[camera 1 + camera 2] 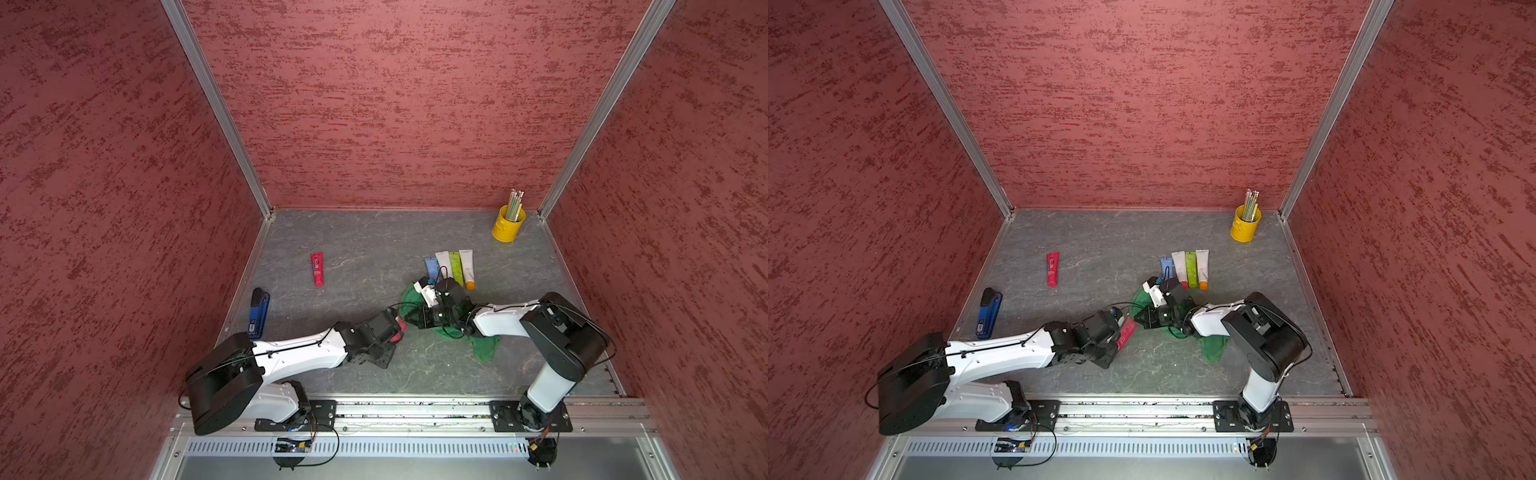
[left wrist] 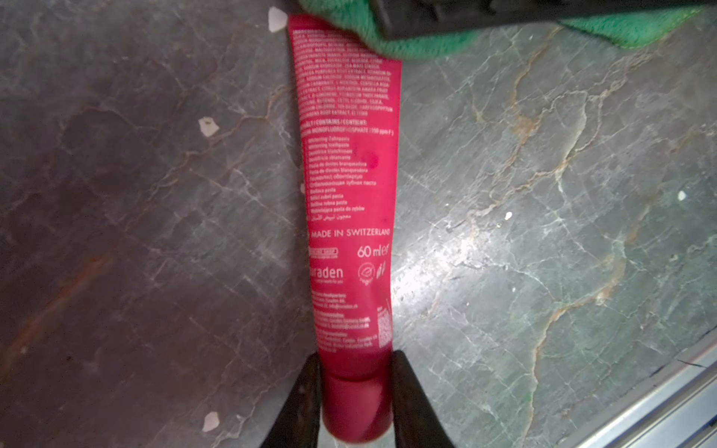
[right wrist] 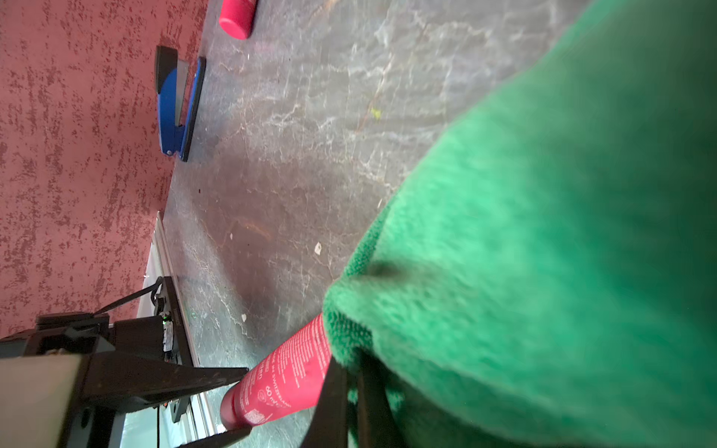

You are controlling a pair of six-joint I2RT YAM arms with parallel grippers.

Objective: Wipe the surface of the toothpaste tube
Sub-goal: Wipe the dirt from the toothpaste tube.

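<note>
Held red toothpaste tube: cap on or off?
On. In the left wrist view the red cap closes the toothpaste tube at the end gripped by the left end effector.

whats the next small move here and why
Probably drag the green cloth, pinched in the right claw, along the toothpaste tube toward the cap end held by the left claw: the cloth covers only the crimped end.

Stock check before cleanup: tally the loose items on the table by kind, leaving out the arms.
Tubes: 6 (held red tube, loose red tube, blue tube, white tube, green tube, orange-capped tube)
Cloths: 1 (green cloth)
Staplers: 1 (blue stapler)
Cups: 1 (yellow pencil cup)
Total: 9
</note>
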